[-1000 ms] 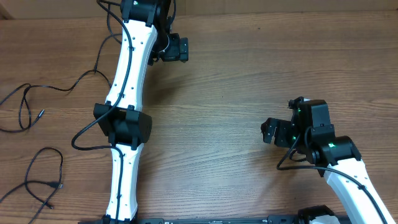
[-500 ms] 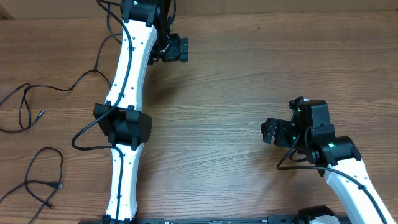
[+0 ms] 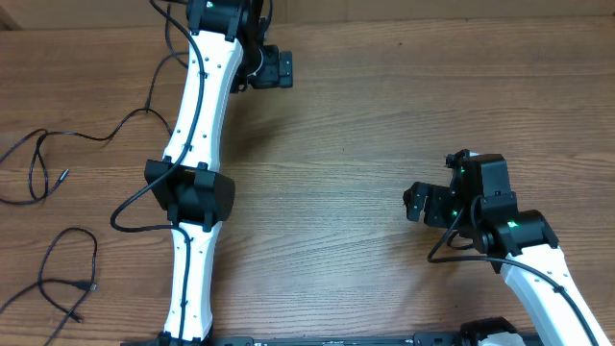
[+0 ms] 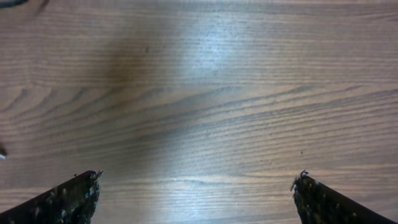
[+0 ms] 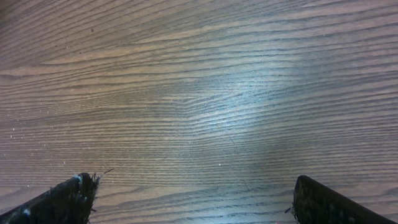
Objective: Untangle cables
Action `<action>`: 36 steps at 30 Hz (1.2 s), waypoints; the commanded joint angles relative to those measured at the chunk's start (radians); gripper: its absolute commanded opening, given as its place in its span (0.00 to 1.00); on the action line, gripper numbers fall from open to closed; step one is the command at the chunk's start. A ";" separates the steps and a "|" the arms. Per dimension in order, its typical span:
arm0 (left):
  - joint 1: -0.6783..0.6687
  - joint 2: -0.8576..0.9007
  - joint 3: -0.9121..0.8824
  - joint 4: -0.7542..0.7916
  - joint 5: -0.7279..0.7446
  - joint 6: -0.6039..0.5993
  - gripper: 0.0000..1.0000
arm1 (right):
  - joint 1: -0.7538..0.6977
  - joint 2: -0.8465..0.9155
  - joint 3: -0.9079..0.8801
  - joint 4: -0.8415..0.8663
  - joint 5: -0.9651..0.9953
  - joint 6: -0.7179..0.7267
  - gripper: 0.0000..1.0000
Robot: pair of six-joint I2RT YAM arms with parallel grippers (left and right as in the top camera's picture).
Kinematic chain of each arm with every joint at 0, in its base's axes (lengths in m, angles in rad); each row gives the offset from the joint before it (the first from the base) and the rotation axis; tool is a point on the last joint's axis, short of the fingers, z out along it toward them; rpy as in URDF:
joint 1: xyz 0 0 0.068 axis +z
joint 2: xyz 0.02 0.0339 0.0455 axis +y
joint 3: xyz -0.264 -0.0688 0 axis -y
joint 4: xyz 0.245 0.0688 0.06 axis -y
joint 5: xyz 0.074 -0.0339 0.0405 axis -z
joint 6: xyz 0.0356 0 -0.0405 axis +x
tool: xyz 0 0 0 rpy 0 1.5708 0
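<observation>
Table (image 3: 384, 115) is showing bare wood under both wrists. Left gripper (image 3: 279, 67) is creeping toward the far edge, jaws wide, empty. Right gripper (image 3: 415, 202) is parked, wide, empty. Cables (image 3: 94, 264) are lying apart at far left.

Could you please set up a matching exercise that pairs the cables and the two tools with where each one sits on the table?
Things:
1. cables
2. left tool
3. right tool

Places:
A. right half, toward the near edge
B. close to the far edge
C. lying along the left side of the table

Pairs: 1-C; 2-B; 3-A
</observation>
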 commanded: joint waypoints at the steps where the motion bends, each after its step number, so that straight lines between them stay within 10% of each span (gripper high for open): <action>1: -0.027 -0.011 -0.004 0.029 0.014 0.026 1.00 | -0.004 -0.006 0.007 0.006 -0.005 0.003 1.00; 36: -0.047 -1.213 -1.796 1.334 0.017 0.075 1.00 | -0.004 -0.006 0.007 0.006 -0.005 0.003 1.00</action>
